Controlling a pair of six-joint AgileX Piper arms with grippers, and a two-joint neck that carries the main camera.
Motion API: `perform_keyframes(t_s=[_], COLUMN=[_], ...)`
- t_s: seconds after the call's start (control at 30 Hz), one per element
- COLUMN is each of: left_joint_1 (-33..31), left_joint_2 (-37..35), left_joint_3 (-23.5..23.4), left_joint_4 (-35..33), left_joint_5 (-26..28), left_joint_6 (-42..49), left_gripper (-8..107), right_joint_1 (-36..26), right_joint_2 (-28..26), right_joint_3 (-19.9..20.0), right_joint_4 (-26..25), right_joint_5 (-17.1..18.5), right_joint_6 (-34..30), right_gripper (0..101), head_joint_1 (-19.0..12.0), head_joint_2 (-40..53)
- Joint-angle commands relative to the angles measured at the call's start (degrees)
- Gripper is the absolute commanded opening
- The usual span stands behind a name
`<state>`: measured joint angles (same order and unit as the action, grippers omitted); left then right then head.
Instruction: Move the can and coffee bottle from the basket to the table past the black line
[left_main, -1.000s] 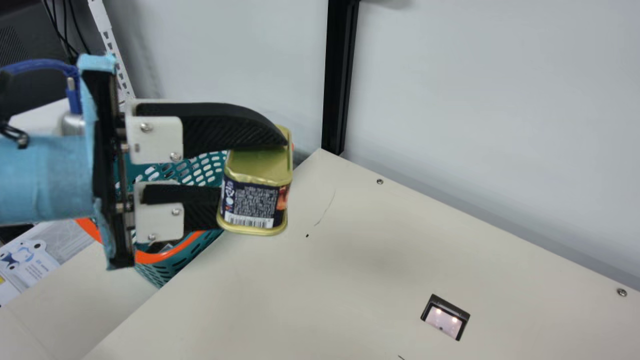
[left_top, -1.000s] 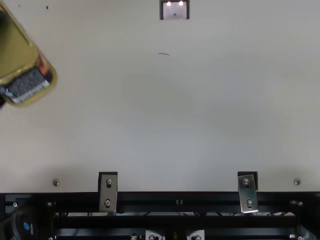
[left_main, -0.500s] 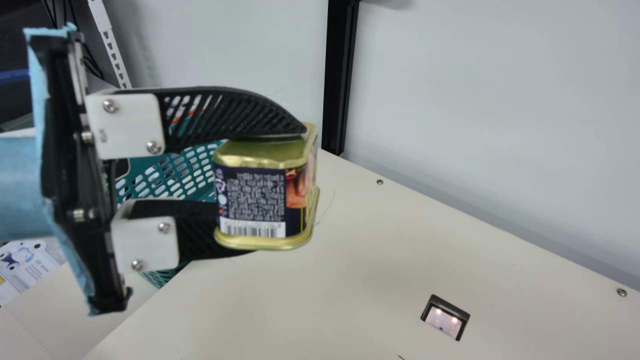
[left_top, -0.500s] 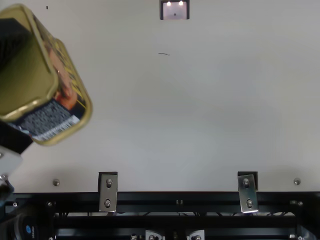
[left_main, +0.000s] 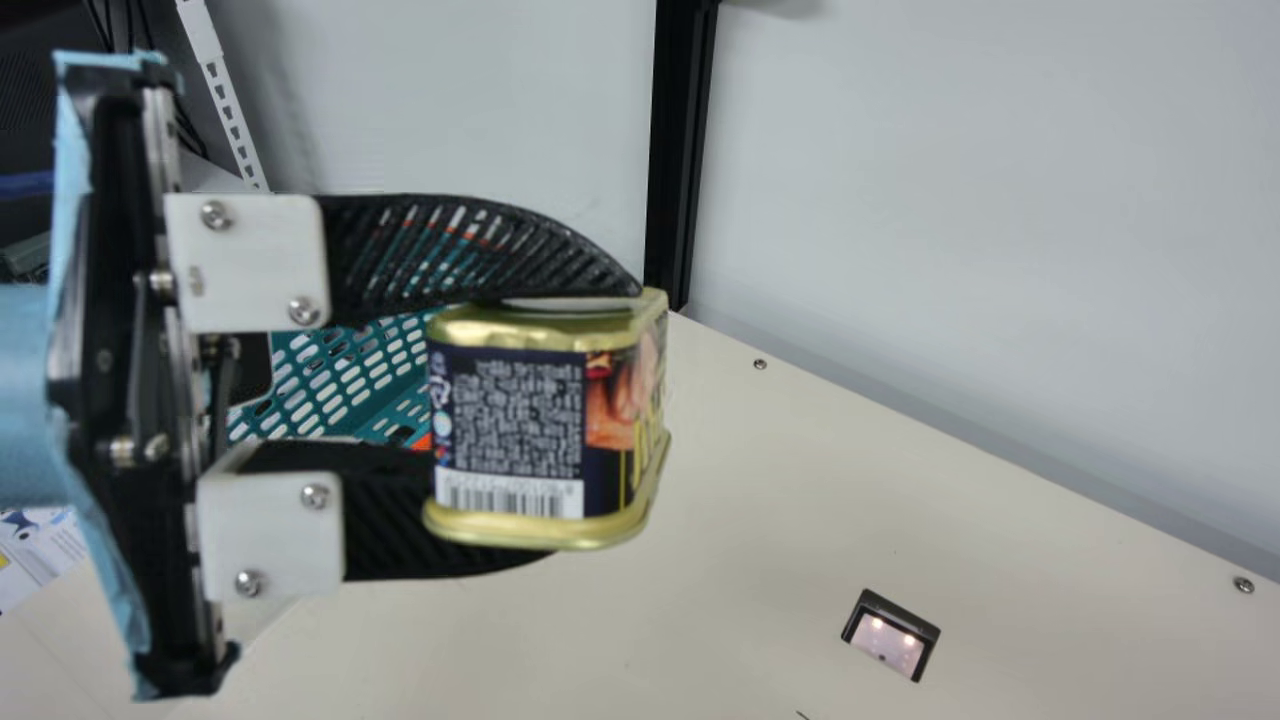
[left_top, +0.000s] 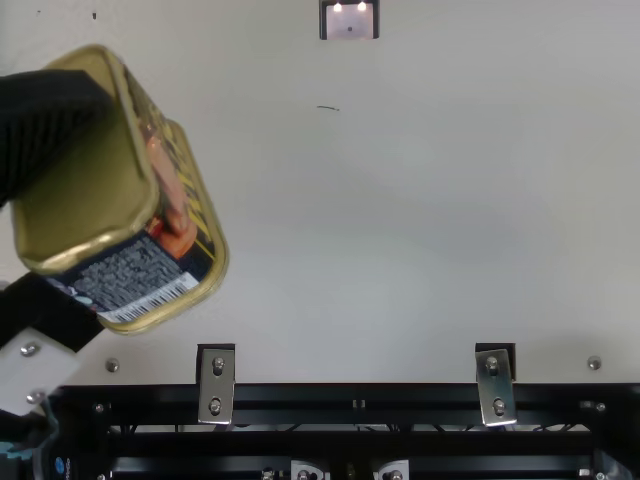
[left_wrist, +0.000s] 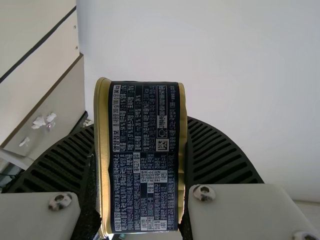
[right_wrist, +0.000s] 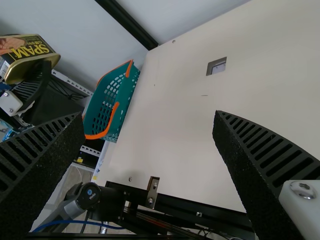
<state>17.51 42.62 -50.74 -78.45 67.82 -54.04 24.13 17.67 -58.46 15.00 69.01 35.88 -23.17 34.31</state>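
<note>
Rightward from the top view's left edge came the can (left_top: 128, 200), clamped in the left gripper (left_main: 592, 424); I'd lower it upright.

Light bright, diffuse. Faint, soft shading on table (left_main: 740, 500); glints on rim of can (left_main: 560, 530); two bright spots in dark-framed inset (left_main: 888, 645).

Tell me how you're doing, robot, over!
Left gripper shut on can, held up in the air. Right gripper open, empty. Possible snag: basket beside the table, behind left gripper in main view. Over.
</note>
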Motion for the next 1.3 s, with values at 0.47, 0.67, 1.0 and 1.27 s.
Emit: perform_keyframes(t_s=[0.47, 0.67, 1.0, 1.27], left_joint_1=[-4.6, -4.6, -2.2, -2.6], left_joint_2=[0.6, 0.6, 2.1, 5.1], left_joint_3=[-0.2, -0.2, -0.2, -3.3], left_joint_4=[0.2, 0.2, 5.6, 25.6], left_joint_5=[-3.5, -3.5, -3.5, -11.0], left_joint_6=[-1.5, -1.5, 5.3, 19.0], left_gripper=[10, 10, 10, 10], right_joint_1=[0.0, 0.0, 0.0, 0.0], right_joint_2=[0.0, 0.0, 0.0, 0.0], right_joint_3=[0.0, 0.0, 0.0, 0.0], right_joint_4=[0.0, 0.0, 0.0, 0.0], right_joint_5=[0.0, 0.0, 0.0, 0.0], right_joint_6=[0.0, 0.0, 0.0, 0.0], right_gripper=[101, 101, 101, 101], head_joint_1=[-1.8, -1.8, -1.8, -1.7], head_joint_2=[0.9, 0.9, 0.9, 0.8])
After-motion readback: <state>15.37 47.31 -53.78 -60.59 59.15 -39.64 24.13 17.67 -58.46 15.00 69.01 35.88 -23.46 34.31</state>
